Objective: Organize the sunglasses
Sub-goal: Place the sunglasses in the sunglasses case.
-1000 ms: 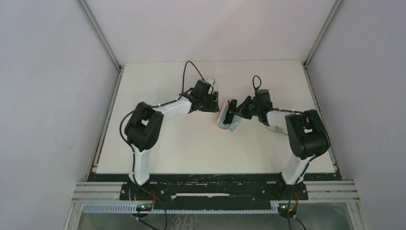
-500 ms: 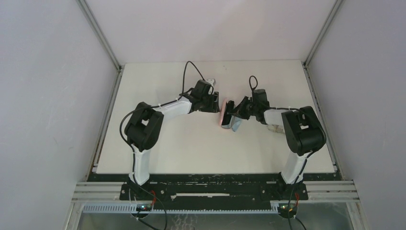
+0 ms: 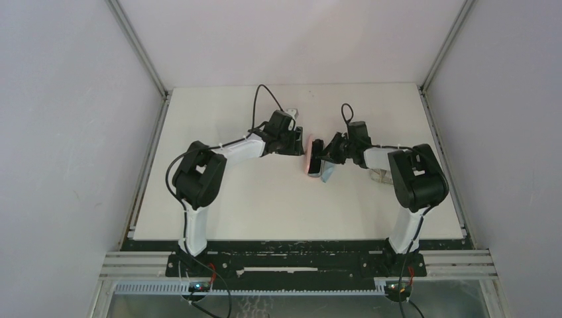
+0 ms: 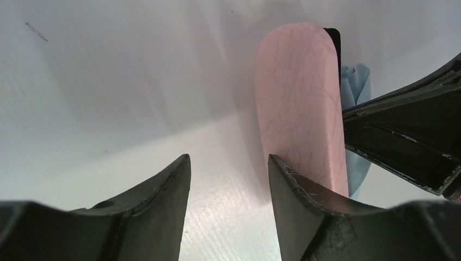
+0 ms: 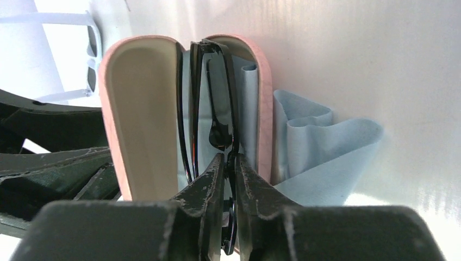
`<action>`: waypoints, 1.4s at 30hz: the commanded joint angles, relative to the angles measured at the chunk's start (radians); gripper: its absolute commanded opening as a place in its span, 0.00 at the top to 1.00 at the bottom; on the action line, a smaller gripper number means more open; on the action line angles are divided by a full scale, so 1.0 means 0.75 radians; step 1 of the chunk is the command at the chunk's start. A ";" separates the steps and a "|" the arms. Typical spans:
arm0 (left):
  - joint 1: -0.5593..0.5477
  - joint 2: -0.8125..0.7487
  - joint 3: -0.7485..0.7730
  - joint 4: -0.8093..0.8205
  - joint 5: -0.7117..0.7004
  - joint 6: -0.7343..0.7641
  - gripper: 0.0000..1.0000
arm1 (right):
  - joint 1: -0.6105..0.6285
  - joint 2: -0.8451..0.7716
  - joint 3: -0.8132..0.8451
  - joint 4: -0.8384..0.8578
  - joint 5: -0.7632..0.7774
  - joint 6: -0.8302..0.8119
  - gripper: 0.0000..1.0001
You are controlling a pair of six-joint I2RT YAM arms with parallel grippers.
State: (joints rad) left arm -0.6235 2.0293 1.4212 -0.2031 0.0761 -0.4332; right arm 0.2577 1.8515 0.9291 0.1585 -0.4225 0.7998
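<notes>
Right pincer point(image 5: 229, 156): all but closed, its tips nipping the thin arm of the black-framed, dark-lensed sunglasses point(image 5: 217, 98).
Black pair: stands edgewise straight ahead of those tips, down between the two halves of the open pink oval case point(image 5: 141, 109). A flat light-blue cloth point(image 5: 247, 109) lines the half on the pincer's right.
Left pincer point(image 4: 228, 163): wide open with nothing between its tips. One finger appears to rest against the case's outer shell, probably bracing it.
White pair: the white-framed sunglasses with small dark lenses point(image 5: 93, 60) lie beyond the case, ahead and left of the right pincer, untouched.
Spare cloth: a crumpled light-blue cloth point(image 5: 326, 147) sits just right of the case.
Step in hand: seating the black pair in the case.
Next move calls for: letting go and backing straight out without dragging the frame, then shutting the lid while the case is steadied.
</notes>
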 commanded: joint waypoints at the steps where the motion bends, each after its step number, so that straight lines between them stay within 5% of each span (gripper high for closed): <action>1: -0.013 -0.061 -0.019 0.042 0.038 0.012 0.41 | 0.012 -0.037 0.047 -0.054 0.043 -0.088 0.86; 17: -0.013 -0.068 -0.013 0.040 0.041 0.017 0.40 | -0.009 -0.165 0.052 -0.211 0.136 -0.213 0.76; 28: -0.013 -0.075 -0.012 0.036 0.041 0.019 0.40 | 0.000 -0.187 0.050 -0.192 0.129 -0.216 0.94; 42: -0.013 -0.074 -0.003 0.036 0.052 0.018 0.40 | 0.006 -0.099 0.067 -0.125 0.085 -0.190 0.98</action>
State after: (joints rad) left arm -0.6285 2.0289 1.4212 -0.2031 0.0910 -0.4328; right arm 0.2562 1.7584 0.9394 0.0078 -0.3424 0.6579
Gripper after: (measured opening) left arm 0.596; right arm 0.021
